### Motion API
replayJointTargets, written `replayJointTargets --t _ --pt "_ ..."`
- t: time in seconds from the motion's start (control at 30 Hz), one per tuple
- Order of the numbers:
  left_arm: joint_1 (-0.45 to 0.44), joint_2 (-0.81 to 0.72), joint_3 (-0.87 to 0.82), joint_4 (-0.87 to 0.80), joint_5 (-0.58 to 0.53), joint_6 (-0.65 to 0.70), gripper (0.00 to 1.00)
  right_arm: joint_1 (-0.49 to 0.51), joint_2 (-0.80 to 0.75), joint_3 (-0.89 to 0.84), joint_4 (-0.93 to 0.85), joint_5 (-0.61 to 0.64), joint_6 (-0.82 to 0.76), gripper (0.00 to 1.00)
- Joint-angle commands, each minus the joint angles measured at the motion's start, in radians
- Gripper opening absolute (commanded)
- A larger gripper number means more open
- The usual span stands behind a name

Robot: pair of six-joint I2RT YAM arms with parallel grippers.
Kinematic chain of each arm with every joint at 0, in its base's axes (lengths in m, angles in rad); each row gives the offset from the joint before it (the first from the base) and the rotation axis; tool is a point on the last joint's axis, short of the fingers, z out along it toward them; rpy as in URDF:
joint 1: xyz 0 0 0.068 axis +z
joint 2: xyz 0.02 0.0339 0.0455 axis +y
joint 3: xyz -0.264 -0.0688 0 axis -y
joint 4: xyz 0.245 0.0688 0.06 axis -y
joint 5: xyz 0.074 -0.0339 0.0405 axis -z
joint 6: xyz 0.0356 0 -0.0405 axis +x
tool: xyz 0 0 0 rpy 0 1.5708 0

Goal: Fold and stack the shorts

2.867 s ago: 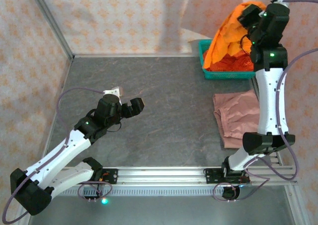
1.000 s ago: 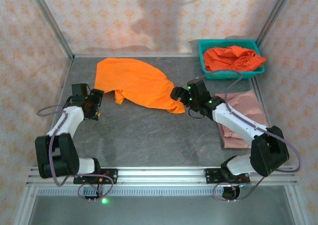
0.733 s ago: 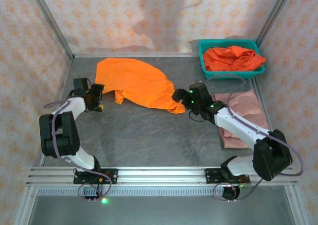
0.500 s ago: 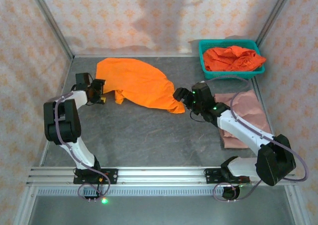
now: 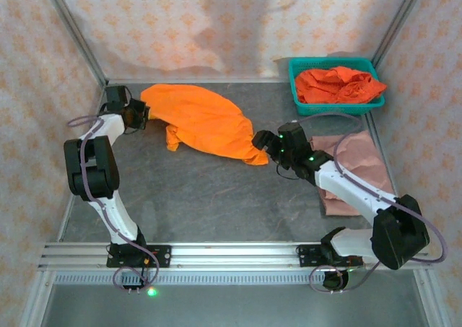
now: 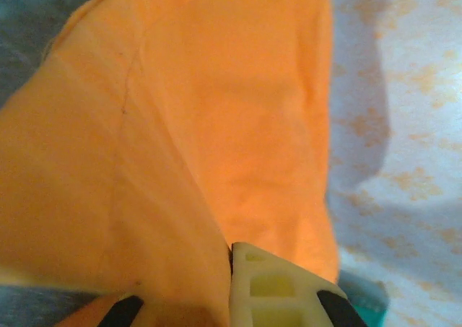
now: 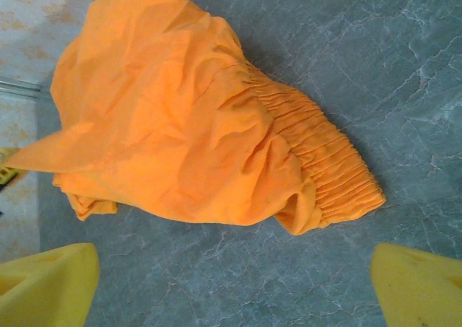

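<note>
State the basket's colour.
The basket is teal; top external view shows it best.

On grey marbled tabletop [image 5: 216, 204]: bright orange cloth shorts [image 5: 202, 121] spread at back, dusty-pink cloth shorts [image 5: 375, 167] right, teal plastic basket [image 5: 330, 111] far-right corner.
</note>
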Motion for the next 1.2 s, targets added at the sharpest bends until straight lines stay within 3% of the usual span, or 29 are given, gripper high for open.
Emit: replayJointTargets --t 0.0,0.33,0.53,0.77,0.87,0.97,1.17 --pt "-0.006 -0.099 0.081 -0.12 -0.028 0.094 0.0 0.0 0.023 -0.002 -0.023 0.014 -0.057 0.95" --pt "-0.087 -0.239 0.321 -0.318 -0.025 0.249 0.0 0.0 0.084 0.112 -0.176 0.014 -0.365 0.96" --pt "-0.137 -0.275 0.427 -0.418 -0.052 0.315 0.0 0.001 0.13 0.14 -0.186 -0.068 -0.413 0.96" --pt "-0.169 -0.32 0.431 -0.432 -0.031 0.367 0.0 0.006 0.148 0.119 -0.123 -0.146 -0.395 0.96" --pt "-0.176 -0.339 0.403 -0.482 -0.1 0.387 0.0 0.019 0.175 0.13 -0.124 -0.17 -0.406 0.94" --pt "-0.176 -0.336 0.363 -0.508 -0.158 0.404 0.0 0.059 0.217 0.141 -0.14 -0.139 -0.428 0.92" --pt "-0.176 -0.303 0.31 -0.465 -0.108 0.368 0.0 0.176 0.322 0.213 -0.189 -0.019 -0.537 0.81"
